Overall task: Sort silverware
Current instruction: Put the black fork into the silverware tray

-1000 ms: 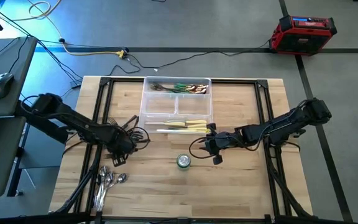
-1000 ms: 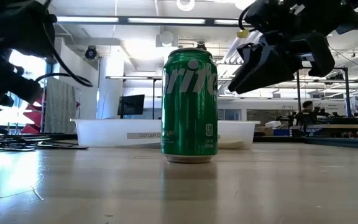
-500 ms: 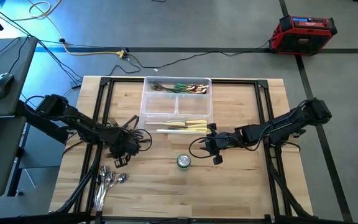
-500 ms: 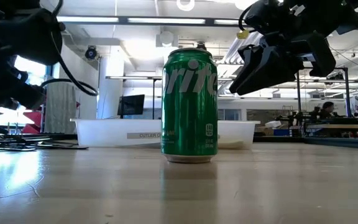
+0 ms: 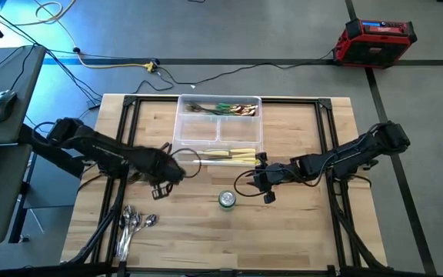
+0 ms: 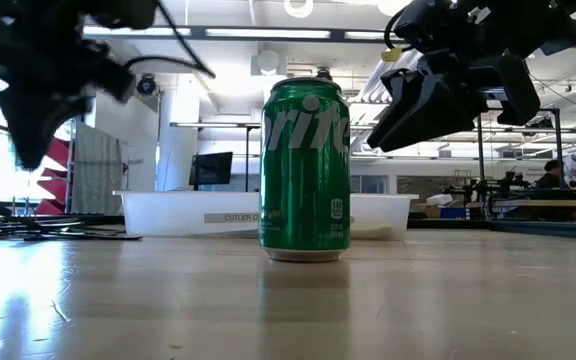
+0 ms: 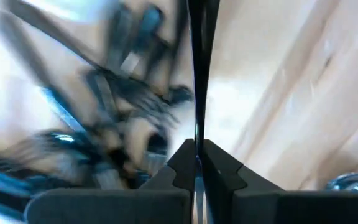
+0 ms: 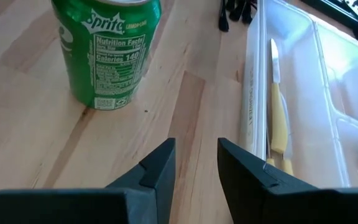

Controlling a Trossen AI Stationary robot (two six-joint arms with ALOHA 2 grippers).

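Standing upright near the middle of the wooden table (image 5: 298, 223), a green soda can (image 5: 227, 200) sits between the two arms and just in front of the clear divided tray (image 5: 181, 132). The low view is filled by this can, which hides much of the tray behind it. From above, cream-handled knives (image 5: 233, 156) lie in the tray's near compartment and green-handled pieces (image 5: 225, 108) in the far one. Shiny spoons (image 5: 133, 225) lie loose at the table's front left, and dark forks (image 7: 114, 102) are piled beside the left gripper (image 5: 162, 187). Only the left wrist view shows its fingers pressed shut on a thin dark utensil. The right gripper (image 8: 196, 163) hovers near the can and the tray's edge, fingers parted, holding nothing.
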